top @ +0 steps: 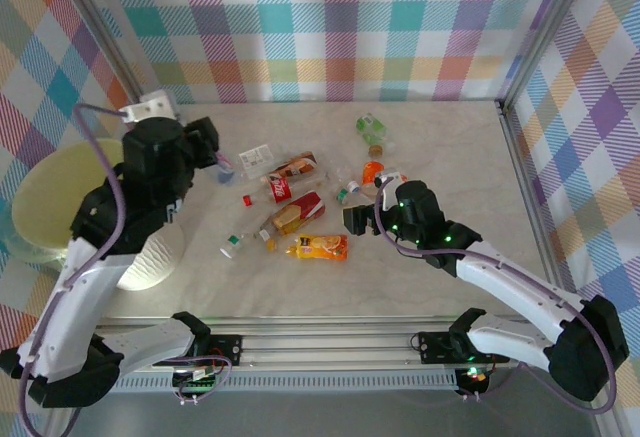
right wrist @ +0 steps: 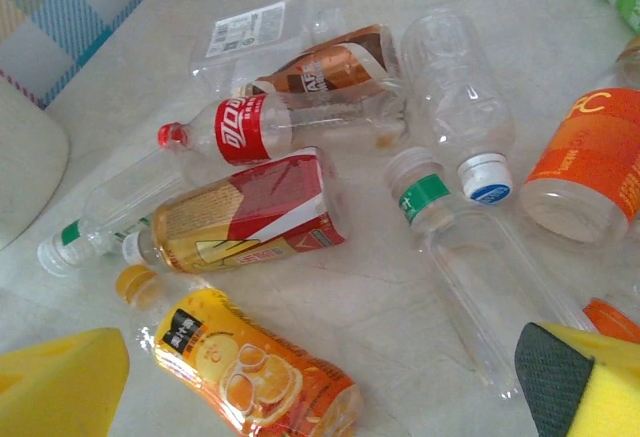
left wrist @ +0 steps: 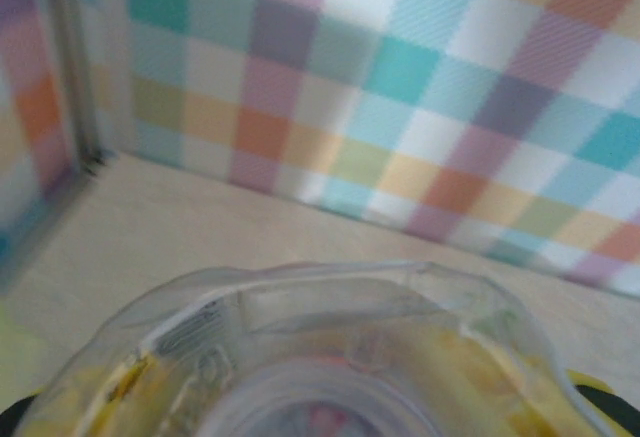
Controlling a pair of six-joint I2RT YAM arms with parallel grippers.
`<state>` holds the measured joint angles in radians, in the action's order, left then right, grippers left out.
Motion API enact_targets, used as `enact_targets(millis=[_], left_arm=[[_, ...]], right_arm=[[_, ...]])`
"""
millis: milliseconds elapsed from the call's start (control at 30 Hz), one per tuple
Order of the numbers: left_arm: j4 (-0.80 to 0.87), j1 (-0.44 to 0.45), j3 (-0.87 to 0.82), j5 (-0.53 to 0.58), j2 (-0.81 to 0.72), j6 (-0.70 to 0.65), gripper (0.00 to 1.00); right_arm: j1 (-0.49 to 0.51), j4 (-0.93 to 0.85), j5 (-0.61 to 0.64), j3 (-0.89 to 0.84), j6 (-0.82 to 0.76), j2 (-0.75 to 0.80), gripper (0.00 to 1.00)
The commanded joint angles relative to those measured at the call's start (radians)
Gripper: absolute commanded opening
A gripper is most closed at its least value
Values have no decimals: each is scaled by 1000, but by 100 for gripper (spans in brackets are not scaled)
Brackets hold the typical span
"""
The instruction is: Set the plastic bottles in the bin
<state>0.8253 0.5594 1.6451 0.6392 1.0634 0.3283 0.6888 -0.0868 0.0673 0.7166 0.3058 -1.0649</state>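
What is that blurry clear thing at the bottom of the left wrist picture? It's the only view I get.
Observer: It's a crushed clear bottle. The overhead camera shows the left gripper shut on it.
Operator: Where is it supposed to go?
Observer: Into the bin, a big pale yellow-green bucket at the table's left edge, left of that arm.
Operator: Are there more bottles to collect?
Observer: Yes, several lie mid-table, among them an orange-label bottle. The right gripper stands open just to their right.
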Motion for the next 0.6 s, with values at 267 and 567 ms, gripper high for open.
enact_targets(millis=[267, 567], left_arm=[[103, -245, 191, 395, 92, -338, 44], [218, -686, 168, -31, 98, -254, 44]], right_arm=[[3, 22, 7, 55, 9, -43, 100], [3, 10, -3, 57, 7, -38, 100]])
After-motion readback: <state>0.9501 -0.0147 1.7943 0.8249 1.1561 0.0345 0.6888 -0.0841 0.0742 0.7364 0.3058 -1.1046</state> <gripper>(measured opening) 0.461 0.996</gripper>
